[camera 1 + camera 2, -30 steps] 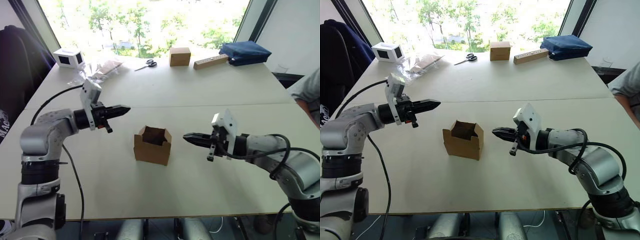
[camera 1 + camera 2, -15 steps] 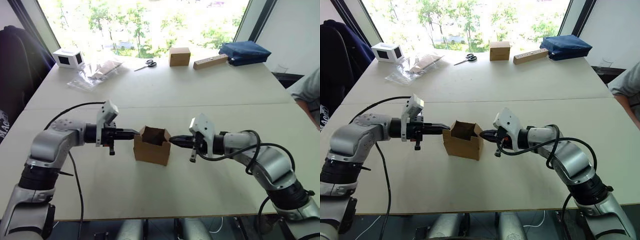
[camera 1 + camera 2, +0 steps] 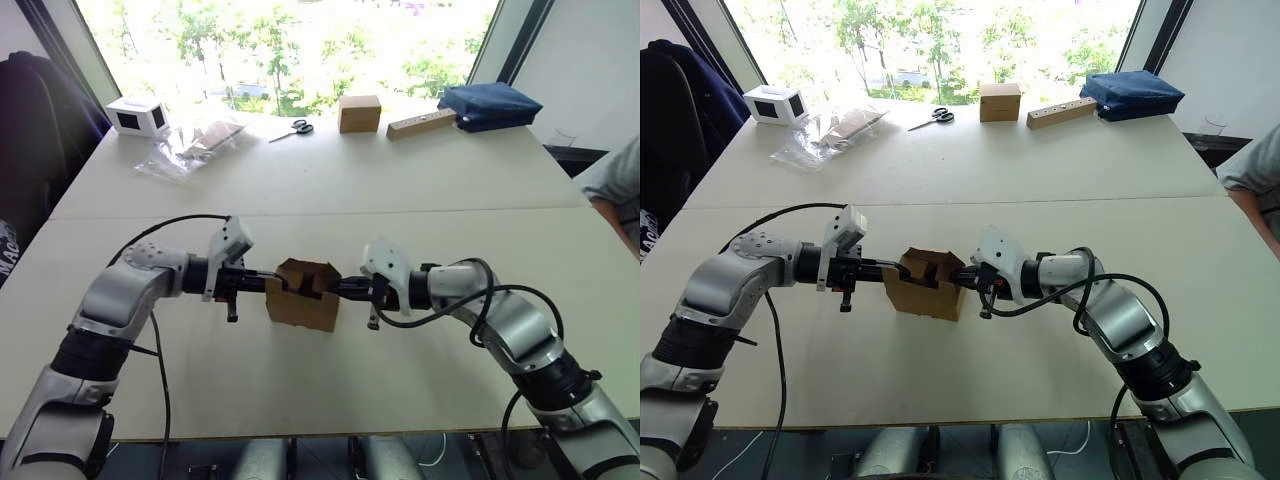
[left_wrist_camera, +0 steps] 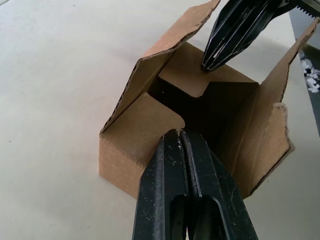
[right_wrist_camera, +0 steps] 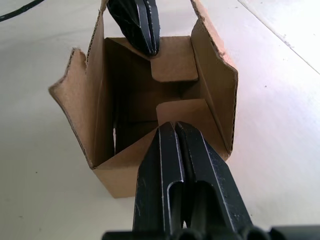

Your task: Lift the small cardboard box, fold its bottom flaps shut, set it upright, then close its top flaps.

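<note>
1. Box (image 3: 303,296): upright near the middle of the front half of the table (image 3: 400,190), open end up, top flaps (image 5: 174,65) raised or leaning inward.
2. Left gripper (image 4: 179,134): jaws pressed together, tip against the inward-bent flap on the box's left side.
3. Right gripper (image 5: 173,126): jaws pressed together, tip against the inward-bent flap on the box's right side; the two tips facing each other across the opening.
4. Along the far edge, well apart from the box: one white device (image 3: 138,115) at the far left corner, one clear plastic bag (image 3: 190,148) beside it, one pair of scissors (image 3: 292,129), one tan cube box (image 3: 359,113), one wooden block (image 3: 421,123), one dark blue bag (image 3: 490,104) at the far right corner.
5. Nothing between either gripper and the box.
6. Surface: pale table with a seam running across its middle.
7. Room: bright window with green trees behind the table; dark jacket (image 3: 45,130) at the left; a person's sleeve (image 3: 615,180) at the right edge.
</note>
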Tool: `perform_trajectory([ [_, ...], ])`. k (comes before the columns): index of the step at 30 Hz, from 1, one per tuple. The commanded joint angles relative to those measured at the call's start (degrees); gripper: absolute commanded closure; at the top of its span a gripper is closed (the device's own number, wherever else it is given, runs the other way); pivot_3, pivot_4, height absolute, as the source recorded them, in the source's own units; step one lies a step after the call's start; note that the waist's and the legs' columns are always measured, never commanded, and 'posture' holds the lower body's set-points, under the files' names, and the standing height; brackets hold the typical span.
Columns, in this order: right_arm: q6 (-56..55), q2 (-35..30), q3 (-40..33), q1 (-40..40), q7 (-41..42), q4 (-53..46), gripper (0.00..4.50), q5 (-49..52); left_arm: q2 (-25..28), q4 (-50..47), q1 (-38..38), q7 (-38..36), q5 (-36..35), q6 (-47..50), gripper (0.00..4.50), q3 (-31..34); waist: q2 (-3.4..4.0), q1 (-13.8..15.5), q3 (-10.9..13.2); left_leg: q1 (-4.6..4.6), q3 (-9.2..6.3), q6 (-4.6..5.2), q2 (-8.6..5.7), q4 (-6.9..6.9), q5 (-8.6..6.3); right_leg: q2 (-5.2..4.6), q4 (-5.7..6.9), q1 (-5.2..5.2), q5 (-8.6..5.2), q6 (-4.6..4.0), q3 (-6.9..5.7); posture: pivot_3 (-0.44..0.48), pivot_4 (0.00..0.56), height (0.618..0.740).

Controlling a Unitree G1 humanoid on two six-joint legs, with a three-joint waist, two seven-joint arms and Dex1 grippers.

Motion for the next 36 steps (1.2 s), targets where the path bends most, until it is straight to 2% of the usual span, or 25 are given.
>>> perform_trajectory([
  [1,-0.7,0.6,0.0,-1.1,0.4,0.7,4.50,-1.7,-0.4,0.5,-0.2,0.8,0.5,-0.6,4.48,0.1,0.00,0.0,0.0,0.00,0.00,0.00,0.00,0.00,0.00,0.00,0.00,0.00,0.00,0.00,0.00,0.000,0.150,0.740],
  [12,-0.8,0.9,-2.6,-2.1,1.3,0.8,4.50,-1.3,-1.2,1.7,-1.0,1.7,-2.1,1.3,4.48,2.5,0.00,0.0,0.0,0.00,0.00,0.00,0.00,0.00,0.00,0.00,0.00,0.00,0.00,0.00,0.00,0.000,0.150,0.740],
  [21,2.0,-1.2,-11.7,-2.1,2.0,-2.9,4.50,3.7,-0.8,6.3,-6.2,1.1,-10.8,8.5,4.48,11.2,-0.01,0.0,0.0,-0.02,-0.01,0.01,0.00,0.00,0.00,0.00,0.00,-0.02,0.00,0.00,-0.02,0.000,0.150,0.740],
  [24,6.1,-2.2,-16.6,-1.7,1.8,-7.2,4.50,8.7,0.0,10.7,-7.9,1.4,-9.1,6.6,4.48,11.9,0.00,0.0,0.0,-0.02,-0.01,0.01,0.00,0.00,-0.01,0.00,0.00,-0.01,0.00,0.00,-0.02,0.000,0.150,0.740],
  [28,9.9,-3.3,-18.3,-0.5,0.9,-12.1,4.50,11.7,0.5,15.5,-9.1,1.0,-6.1,2.6,4.48,10.5,0.00,-0.1,0.0,-0.01,-0.02,0.01,0.00,-0.01,-0.01,0.00,0.00,-0.02,0.00,0.00,-0.03,0.000,0.150,0.740],
  [36,19.6,-2.4,-17.6,1.7,-2.3,-27.0,4.50,24.9,-4.8,31.0,-13.3,0.6,0.7,-6.3,4.48,7.2,-0.01,0.2,0.0,-0.03,-0.02,0.02,-0.01,-0.02,-0.01,-0.02,-0.02,-0.01,0.00,0.00,-0.03,0.000,0.150,0.740],
])
